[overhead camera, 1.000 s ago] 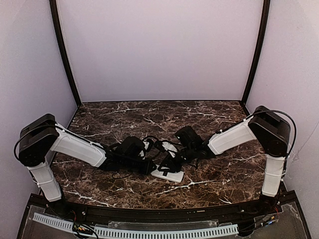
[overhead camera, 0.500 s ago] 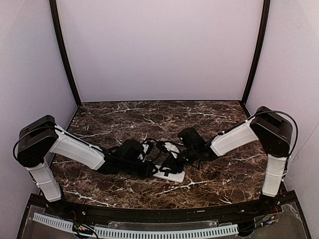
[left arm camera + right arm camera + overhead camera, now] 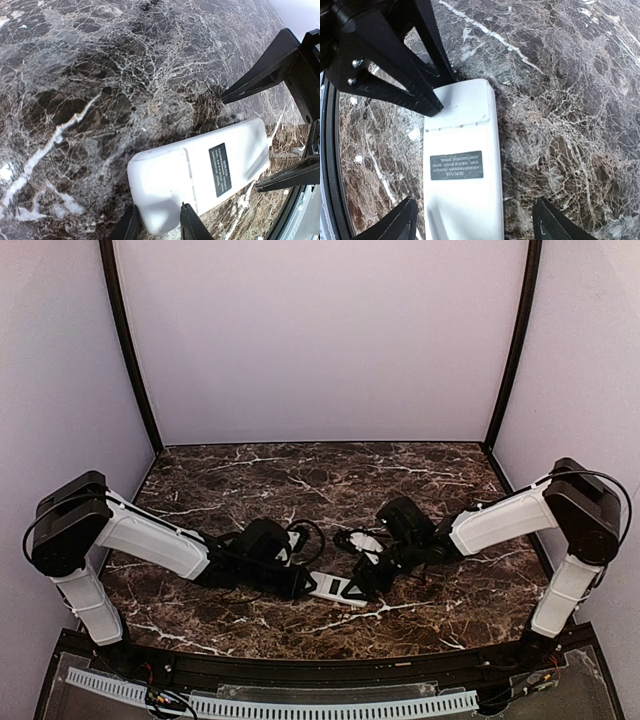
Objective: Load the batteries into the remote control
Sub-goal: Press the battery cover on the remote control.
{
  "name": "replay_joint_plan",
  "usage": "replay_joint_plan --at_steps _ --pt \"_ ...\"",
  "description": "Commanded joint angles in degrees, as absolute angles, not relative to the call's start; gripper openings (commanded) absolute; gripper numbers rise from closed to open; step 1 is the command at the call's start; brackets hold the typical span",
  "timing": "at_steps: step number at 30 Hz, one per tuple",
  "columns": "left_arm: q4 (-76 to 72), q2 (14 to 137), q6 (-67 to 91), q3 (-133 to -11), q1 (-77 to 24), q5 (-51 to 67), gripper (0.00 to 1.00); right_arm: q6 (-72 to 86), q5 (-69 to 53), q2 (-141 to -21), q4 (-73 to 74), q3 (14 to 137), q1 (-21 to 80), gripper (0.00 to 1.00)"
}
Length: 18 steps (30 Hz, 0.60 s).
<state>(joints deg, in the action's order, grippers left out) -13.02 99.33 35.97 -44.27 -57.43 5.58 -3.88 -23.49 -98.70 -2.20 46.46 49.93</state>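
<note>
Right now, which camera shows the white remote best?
Left wrist view: nearly the whole back of the remote, label included, up close. The right wrist view cuts off one end; the top view shows a small white sliver.

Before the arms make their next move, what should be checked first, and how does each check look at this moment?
1. The white rectangular plastic remote control lies flat on the dark marble table, label side up: ok.
2. The right fingers are open and stand clear on either side of it: ok.
3. The left fingers straddle its far end; whether they actually grip it: cannot tell.
4. The batteries are within sight: not ok, none visible in any view.
5. The battery cover looks seated; whether it is latched: cannot tell.
</note>
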Motion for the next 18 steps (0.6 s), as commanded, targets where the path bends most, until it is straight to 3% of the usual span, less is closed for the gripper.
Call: replay_joint_plan --at_steps 1,10,18 --pt "-3.93 101.76 34.32 -44.04 -56.85 7.16 0.29 -7.41 -21.42 -97.80 -0.62 45.08 50.48 0.78" --pt "-2.98 101.81 30.99 -46.39 -54.94 10.51 0.34 -9.59 -16.14 -102.40 1.50 46.67 54.10 0.74" --pt "-0.36 102.78 28.75 -49.81 -54.62 8.21 0.32 -10.78 -14.05 -105.02 3.72 48.35 55.75 0.67"
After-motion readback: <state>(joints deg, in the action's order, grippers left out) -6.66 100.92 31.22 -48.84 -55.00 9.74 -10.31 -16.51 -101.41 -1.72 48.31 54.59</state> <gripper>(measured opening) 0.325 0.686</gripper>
